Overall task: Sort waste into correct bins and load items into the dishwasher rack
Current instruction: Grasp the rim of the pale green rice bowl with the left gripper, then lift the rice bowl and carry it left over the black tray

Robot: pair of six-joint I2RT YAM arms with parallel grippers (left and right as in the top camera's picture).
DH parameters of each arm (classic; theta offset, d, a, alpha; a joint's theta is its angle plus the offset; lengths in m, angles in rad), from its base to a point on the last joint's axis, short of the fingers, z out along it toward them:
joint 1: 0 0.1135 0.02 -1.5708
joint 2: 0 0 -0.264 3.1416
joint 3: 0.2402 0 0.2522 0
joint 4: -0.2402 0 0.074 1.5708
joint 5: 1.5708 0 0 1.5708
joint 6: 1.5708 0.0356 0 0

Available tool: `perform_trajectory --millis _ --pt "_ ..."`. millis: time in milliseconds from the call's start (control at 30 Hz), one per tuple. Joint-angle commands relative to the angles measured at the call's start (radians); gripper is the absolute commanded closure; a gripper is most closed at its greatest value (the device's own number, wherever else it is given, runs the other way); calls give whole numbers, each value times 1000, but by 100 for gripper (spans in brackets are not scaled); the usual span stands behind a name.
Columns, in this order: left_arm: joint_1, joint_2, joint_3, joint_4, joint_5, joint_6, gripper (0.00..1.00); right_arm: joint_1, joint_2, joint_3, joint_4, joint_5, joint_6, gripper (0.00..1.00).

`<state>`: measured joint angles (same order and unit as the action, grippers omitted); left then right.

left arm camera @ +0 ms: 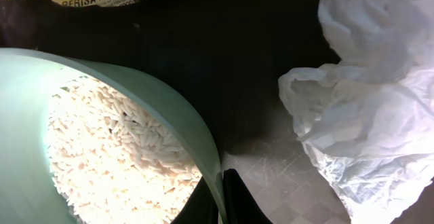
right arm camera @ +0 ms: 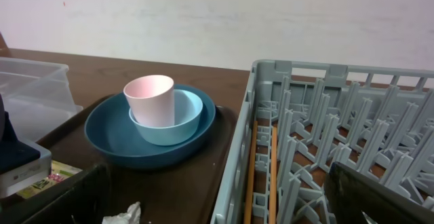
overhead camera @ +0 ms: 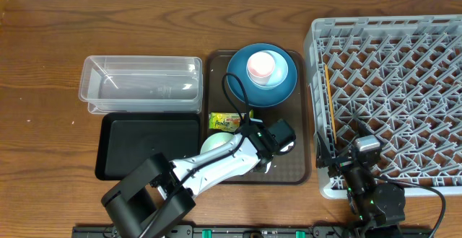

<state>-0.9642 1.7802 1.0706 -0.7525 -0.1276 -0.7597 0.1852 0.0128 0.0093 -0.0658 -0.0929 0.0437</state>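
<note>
A pale mint-green bowl full of white rice sits on the brown serving tray, partly under my left arm in the overhead view. My left gripper is shut on the bowl's right rim, one finger inside and one outside. A crumpled white napkin lies just right of it, and the yellow-green wrapper just beyond. The pink cup stands in the light-blue bowl on the dark-blue plate. My right gripper hangs open by the near left corner of the grey rack.
The clear tub and the black tray lie left of the serving tray. Two orange-brown chopsticks rest inside the rack along its left wall. The left arm reaches across the serving tray's front edge.
</note>
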Motion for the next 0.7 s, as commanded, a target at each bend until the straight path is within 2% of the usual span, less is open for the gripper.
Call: perform_trajectory --millis 0,200,467,667 --pt "-2 -28 3 -14 -15 3 94 3 -2 -4 -1 7 -8 1" --pt "-2 -129 7 -61 -15 22 94 3 -2 -4 -1 7 -8 1" --pt "3 -352 7 -101 -12 53 94 3 -2 -4 -1 7 -8 1" --pt "92 -507 7 -203 34 114 94 3 -2 -4 -1 7 -8 1"
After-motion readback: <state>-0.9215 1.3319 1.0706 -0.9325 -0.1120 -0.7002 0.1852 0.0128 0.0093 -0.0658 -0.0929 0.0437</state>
